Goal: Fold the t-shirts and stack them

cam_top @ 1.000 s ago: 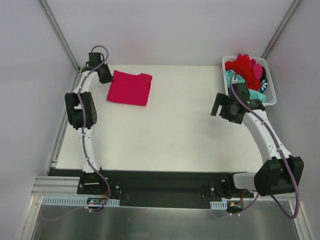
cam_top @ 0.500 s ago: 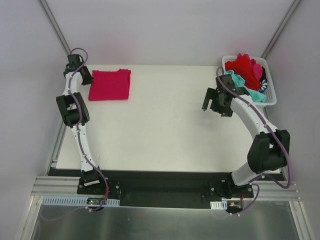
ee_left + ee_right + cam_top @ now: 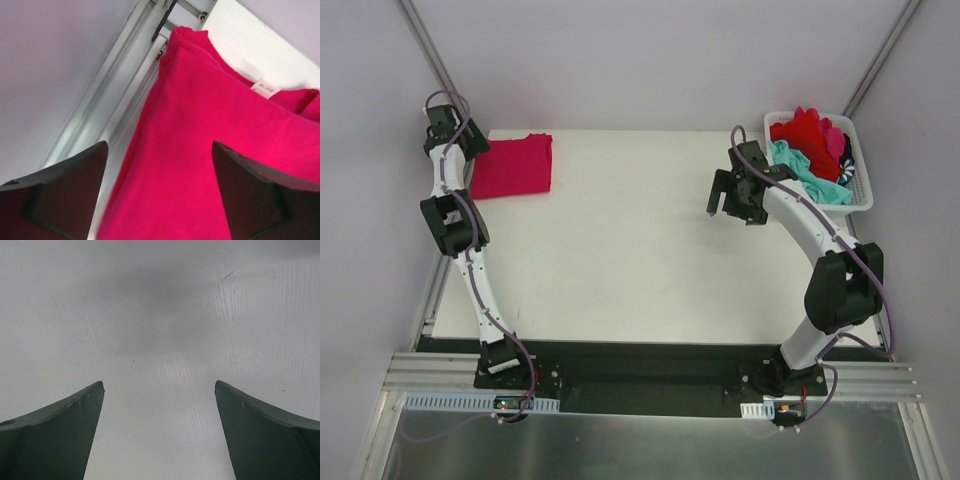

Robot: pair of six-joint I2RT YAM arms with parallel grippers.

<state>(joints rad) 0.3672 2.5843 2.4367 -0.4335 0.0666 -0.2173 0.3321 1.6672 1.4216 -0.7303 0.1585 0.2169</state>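
Dragged leftward, the folded magenta shirt (image 3: 512,167) now lies at the far-left corner of the counter (image 3: 640,260). Over its fabric the left end effector (image 3: 160,150) has let go, jaws spread. Well apart, the right end effector (image 3: 160,385) hangs wide open above bare counter, beside the basket (image 3: 866,192) holding a red shirt (image 3: 805,130) and a teal shirt (image 3: 817,183).

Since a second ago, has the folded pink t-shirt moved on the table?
Yes. The pink t-shirt has slid left to the far-left edge of the table, farther from the white basket.
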